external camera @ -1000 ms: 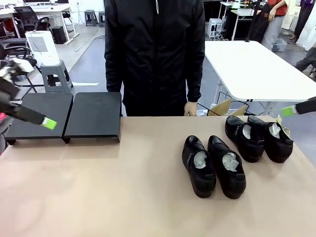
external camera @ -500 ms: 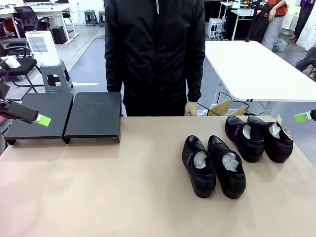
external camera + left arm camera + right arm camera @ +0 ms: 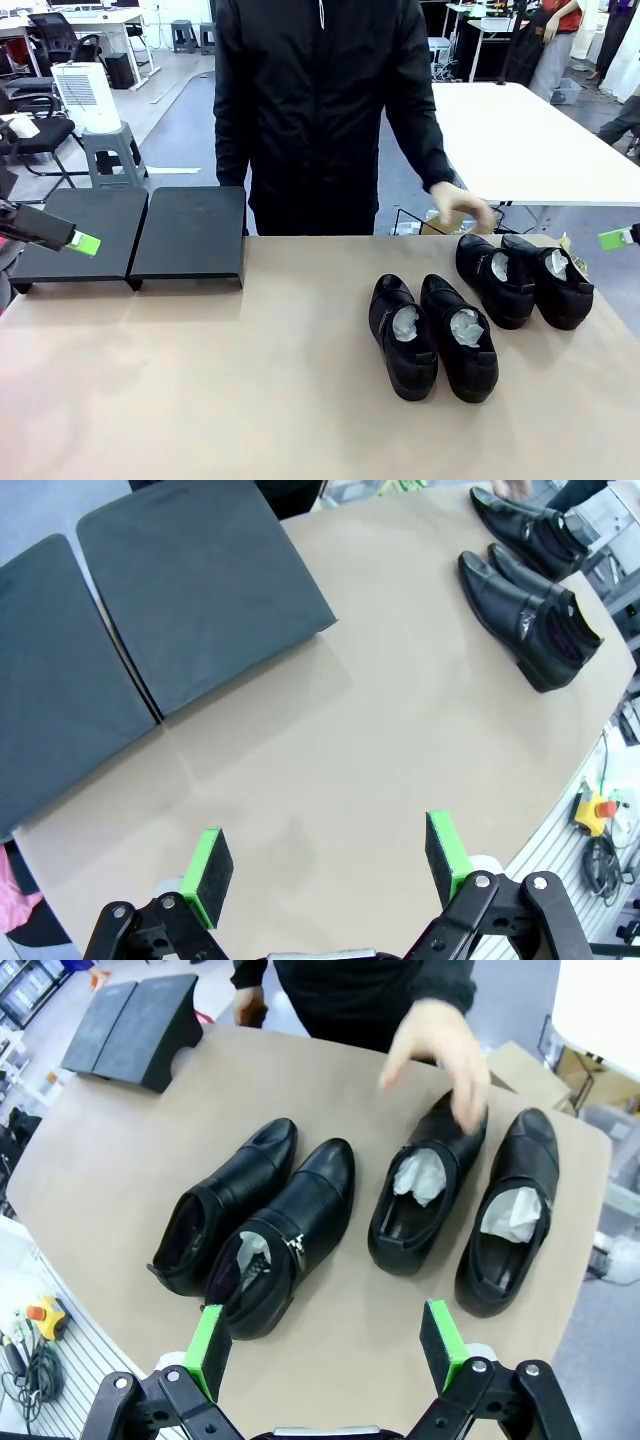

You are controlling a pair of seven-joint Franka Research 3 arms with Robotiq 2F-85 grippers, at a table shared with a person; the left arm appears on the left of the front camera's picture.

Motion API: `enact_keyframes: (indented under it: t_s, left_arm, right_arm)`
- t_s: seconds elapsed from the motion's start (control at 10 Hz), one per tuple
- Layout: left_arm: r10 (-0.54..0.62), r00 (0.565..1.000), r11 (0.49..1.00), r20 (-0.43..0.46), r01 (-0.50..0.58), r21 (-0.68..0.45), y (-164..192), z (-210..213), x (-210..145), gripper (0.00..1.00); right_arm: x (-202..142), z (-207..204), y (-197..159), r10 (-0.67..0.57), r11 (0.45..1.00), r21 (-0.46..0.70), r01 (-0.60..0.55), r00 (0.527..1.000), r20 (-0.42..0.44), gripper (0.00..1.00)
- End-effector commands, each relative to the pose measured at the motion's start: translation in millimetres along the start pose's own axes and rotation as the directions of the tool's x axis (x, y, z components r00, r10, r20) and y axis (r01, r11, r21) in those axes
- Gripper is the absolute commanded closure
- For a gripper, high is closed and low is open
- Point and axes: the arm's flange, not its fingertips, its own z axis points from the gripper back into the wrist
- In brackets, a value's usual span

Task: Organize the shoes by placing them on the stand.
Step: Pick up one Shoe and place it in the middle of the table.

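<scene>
Left gripper [image 3: 327, 858] and right gripper [image 3: 325, 1345] both gape wide, empty — but with a hand [image 3: 440, 1045] over the shoes [image 3: 522, 1150], reaching in now could clip it.

An open-plan robotics lab is pictured: a tan desk [image 3: 200, 380] is flanked by a yellow emergency-stop button [image 3: 597, 810] and loose cables [image 3: 600, 858], while white tables [image 3: 520, 140], office chairs [image 3: 50, 35] and a grey stool [image 3: 108, 150] are spread across grey flooring [image 3: 185, 120] behind.
</scene>
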Motion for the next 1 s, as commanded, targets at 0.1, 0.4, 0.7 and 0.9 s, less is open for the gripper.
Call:
enact_keyframes:
  t_s: [0.1, 0.4, 0.7, 0.9]
  left_arm:
    - [-0.011, 1.000, 1.000, 0.003, 0.011, -0.016, 0.4, -1.7, 0.3, 0.00]
    - [-0.011, 1.000, 1.000, 0.003, 0.011, -0.016, 0.4, -1.7, 0.3, 0.00]
    - [-0.011, 1.000, 1.000, 0.003, 0.011, -0.016, 0.4, -1.7, 0.3, 0.00]
    - [-0.011, 1.000, 1.000, 0.003, 0.011, -0.016, 0.4, -1.7, 0.3, 0.00]
  right_arm:
    - [1.1, -1.2, 0.2, 0.001, 1.000, 0.016, -0.001, 1.000, 0.010, 0.00]
    - [1.1, -1.2, 0.2, 0.001, 1.000, 0.016, -0.001, 1.000, 0.010, 0.00]
    - [1.1, -1.2, 0.2, 0.001, 1.000, 0.016, -0.001, 1.000, 0.010, 0.00]
    - [1.1, -1.2, 0.2, 0.001, 1.000, 0.016, -0.001, 1.000, 0.010, 0.00]
